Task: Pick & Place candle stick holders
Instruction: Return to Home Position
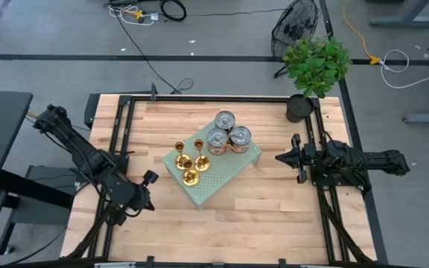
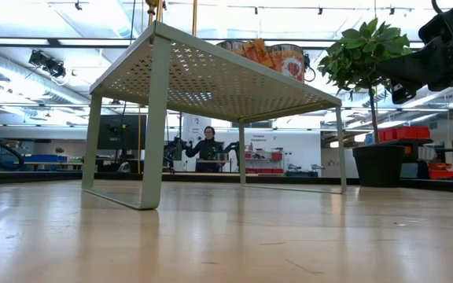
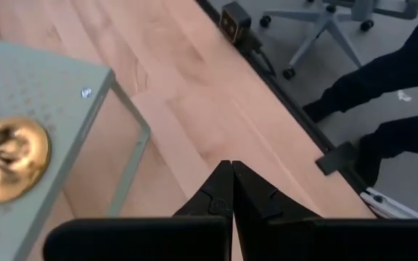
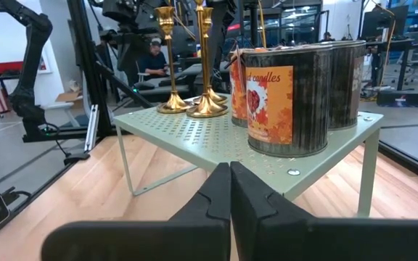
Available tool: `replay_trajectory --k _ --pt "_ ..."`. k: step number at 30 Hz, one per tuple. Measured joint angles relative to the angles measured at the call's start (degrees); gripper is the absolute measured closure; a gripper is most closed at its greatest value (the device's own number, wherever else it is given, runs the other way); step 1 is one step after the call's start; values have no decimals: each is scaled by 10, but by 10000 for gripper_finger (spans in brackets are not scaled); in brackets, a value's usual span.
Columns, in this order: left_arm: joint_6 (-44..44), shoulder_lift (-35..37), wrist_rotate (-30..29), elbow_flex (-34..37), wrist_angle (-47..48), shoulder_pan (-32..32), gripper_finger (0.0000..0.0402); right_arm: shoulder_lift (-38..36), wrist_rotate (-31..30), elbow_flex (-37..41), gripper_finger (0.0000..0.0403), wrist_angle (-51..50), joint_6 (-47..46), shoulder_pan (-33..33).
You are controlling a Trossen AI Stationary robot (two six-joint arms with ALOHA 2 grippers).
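Found all three holders (image 1: pixel 190 176) upright on the green shelf (image 1: pixel 226 175), mid-frame in the high view on the tabletop (image 1: pixel 274 216). Noted them grouped at the shelf's lower-left end, with three cans (image 1: pixel 217 139) just beside them toward the upper right. Judged placing complete, with only withdrawal of the arms outstanding.

Located left hand (image 1: pixel 149 179) lower left of the shelf, near its corner but apart from it. Confirmed fingers (image 3: pixel 216 196) pressed together, holding nothing.

Located right hand (image 1: pixel 285 157) right of centre, well apart from the shelf and pointing toward it. Confirmed fingers (image 4: pixel 212 199) likewise closed and empty.

Risks flagged:
- Lowest holder close to the shelf's lower-left edge. Liable to go over the side under any jolt.
- Left arm rated the main hazard. Could clip the shelf corner or leg (image 3: pixel 133 156) if swept low on the way out, shaking the shelf under tall, narrow holders.
- Holder bases packed close, two seemingly touching in the right wrist view. Expect one fall to take its neighbours, possibly against the cans.
- A person's legs (image 3: pixel 383 94) seen beside the tabletop edge at the right of the left wrist view. Advise against any wide outward swing on that side.
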State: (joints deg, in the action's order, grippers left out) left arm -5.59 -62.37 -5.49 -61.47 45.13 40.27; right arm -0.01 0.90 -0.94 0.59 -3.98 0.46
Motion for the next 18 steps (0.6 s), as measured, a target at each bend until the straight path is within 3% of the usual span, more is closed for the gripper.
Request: replay_trajectory --k 6,18 --pt "35 2 3 7 -38 -18 399 0 0 0 400 0 0 0" --pt "45 71 2 165 -208 -124 400 0 0 0 400 0 0 0"
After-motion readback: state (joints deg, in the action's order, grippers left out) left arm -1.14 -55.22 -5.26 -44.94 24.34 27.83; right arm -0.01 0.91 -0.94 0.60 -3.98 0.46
